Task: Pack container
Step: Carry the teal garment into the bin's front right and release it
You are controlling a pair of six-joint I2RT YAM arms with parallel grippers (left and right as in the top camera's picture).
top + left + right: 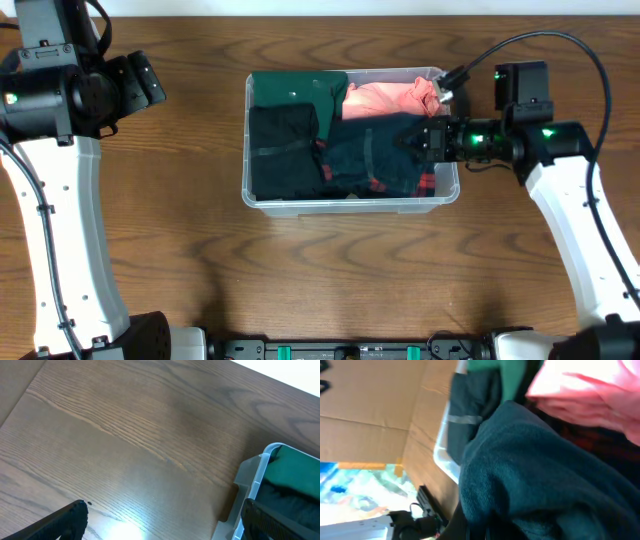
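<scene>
The clear plastic container (350, 207) stands mid-table, filled with folded clothes: a green garment (300, 88) at back left, a black one (283, 150) at front left, a pink one (385, 98) at back right, and a dark teal garment (375, 155) at front right. My right gripper (425, 140) is above the bin's right end, shut on the dark teal garment (535, 475), which bunches around its fingers and hides them. My left gripper (140, 85) is open and empty over bare table, left of the container's corner (252, 477).
The wooden table (330, 280) runs all round the bin. The right wrist view shows the bin's rim (445, 455), the pink garment (590, 395) and the black garment (465, 415). A cable (530, 40) loops above the right arm.
</scene>
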